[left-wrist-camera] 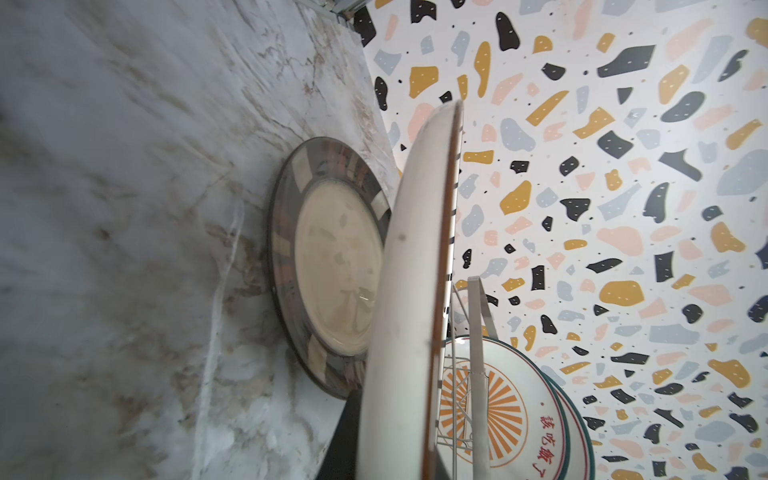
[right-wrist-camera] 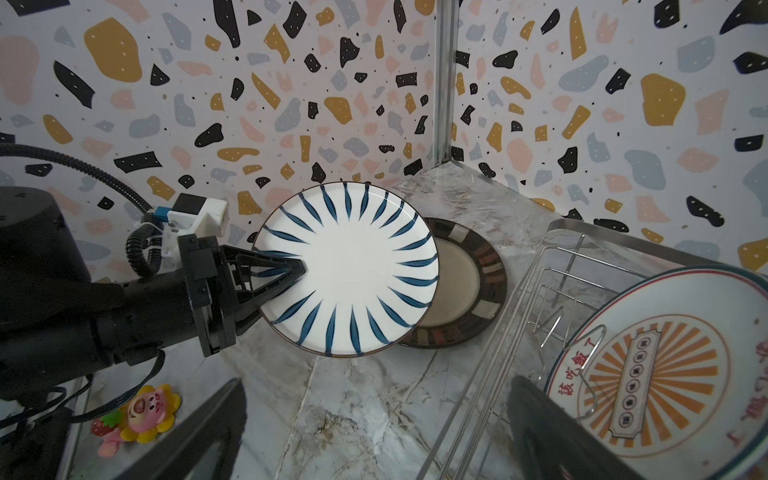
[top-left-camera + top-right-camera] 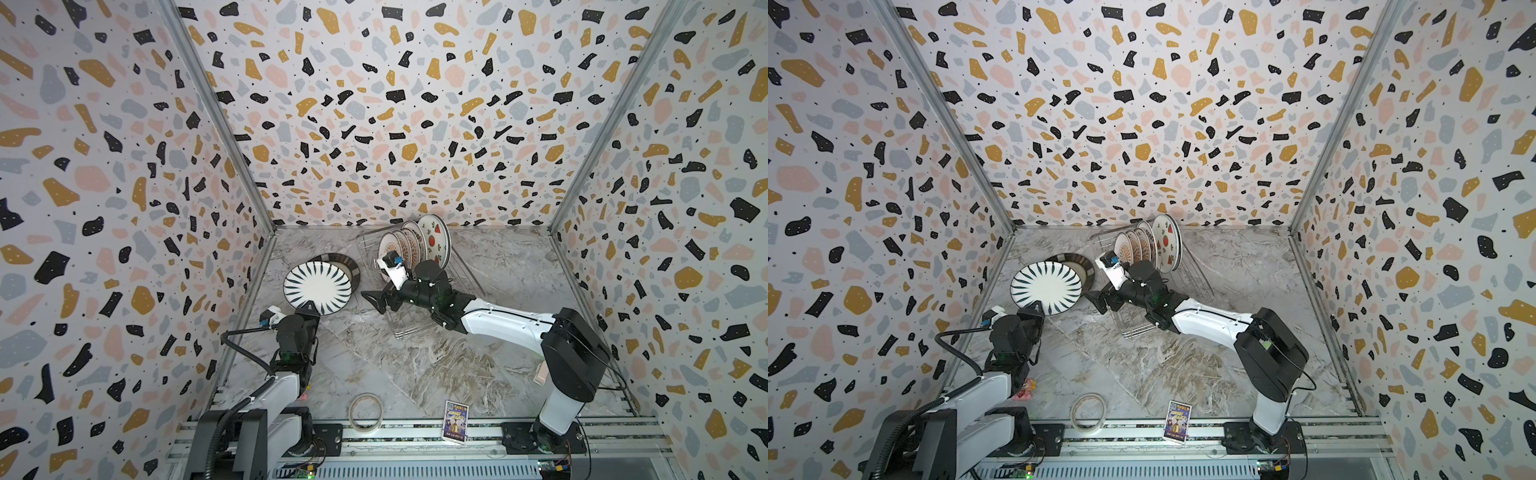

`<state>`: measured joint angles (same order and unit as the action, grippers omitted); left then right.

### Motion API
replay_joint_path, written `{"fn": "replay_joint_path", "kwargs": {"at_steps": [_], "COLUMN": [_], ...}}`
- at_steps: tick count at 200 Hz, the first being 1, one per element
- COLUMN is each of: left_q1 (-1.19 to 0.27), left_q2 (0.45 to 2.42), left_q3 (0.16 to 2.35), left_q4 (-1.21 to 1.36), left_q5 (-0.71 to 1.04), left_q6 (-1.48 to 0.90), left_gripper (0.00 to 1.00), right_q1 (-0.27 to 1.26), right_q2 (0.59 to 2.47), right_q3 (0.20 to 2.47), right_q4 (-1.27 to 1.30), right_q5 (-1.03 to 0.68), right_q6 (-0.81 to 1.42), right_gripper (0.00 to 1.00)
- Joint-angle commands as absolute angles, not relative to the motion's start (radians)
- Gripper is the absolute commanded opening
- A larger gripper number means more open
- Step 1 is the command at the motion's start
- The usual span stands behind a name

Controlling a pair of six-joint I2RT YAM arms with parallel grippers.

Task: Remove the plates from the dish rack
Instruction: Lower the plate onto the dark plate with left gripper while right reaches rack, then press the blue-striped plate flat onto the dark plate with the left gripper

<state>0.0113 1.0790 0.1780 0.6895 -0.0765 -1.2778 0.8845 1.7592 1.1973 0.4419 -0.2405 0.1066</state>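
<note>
A dark-rimmed beige plate (image 2: 457,282) is half hidden by the white striped plate (image 2: 357,270) clamped in the left gripper (image 2: 297,272); the right gripper (image 2: 379,380) is spread open.

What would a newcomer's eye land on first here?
The loud terrazzo-print walls, then the blue-striped plate pinched at its rim by the shut left gripper, partly over a dark-rimmed plate lying on the marble table near the back-left corner. To its right, the open right gripper sits at the wire dish rack, where an orange sunburst plate leads a row of upright plates.
</note>
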Motion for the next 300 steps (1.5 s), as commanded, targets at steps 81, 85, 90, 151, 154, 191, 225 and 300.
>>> {"fn": "replay_joint_path", "kwargs": {"at_steps": [81,85,90,151,154,191,225,300], "left_q1": [0.014,0.015,0.015,0.014,0.013,0.005,0.004,0.003], "left_q2": [1.300,1.312,1.323,1.464,1.468,1.531,1.596,1.655], "left_q3": [0.346,0.352,0.362,0.426,0.427,0.450,0.472,0.484], "left_q4": [0.886,0.887,0.888,0.919,0.923,0.900,0.928,0.935], "left_q5": [-0.137,-0.134,-0.130,-0.086,-0.085,-0.101,-0.066,-0.063], "left_q6": [-1.392,-1.391,-1.387,-1.406,-1.408,-1.431,-1.441,-1.444], "left_gripper": [0.00,0.00,0.00,0.00,0.00,0.00,0.00,0.18], "right_q1": [0.891,0.892,0.892,0.892,0.893,0.892,0.892,0.892], "right_q2": [1.841,1.845,1.847,1.879,1.880,1.878,1.881,1.871], "right_q3": [1.310,1.311,1.314,1.342,1.344,1.345,1.342,1.334], "right_q4": [0.419,0.417,0.414,0.393,0.392,0.387,0.381,0.375], "right_q5": [-0.264,-0.262,-0.258,-0.236,-0.232,-0.247,-0.233,-0.239], "right_q6": [0.063,0.061,0.059,0.031,0.030,0.025,0.019,0.028], "right_gripper": [0.99,0.99,0.99,0.99,0.99,0.99,0.99,0.99]}}
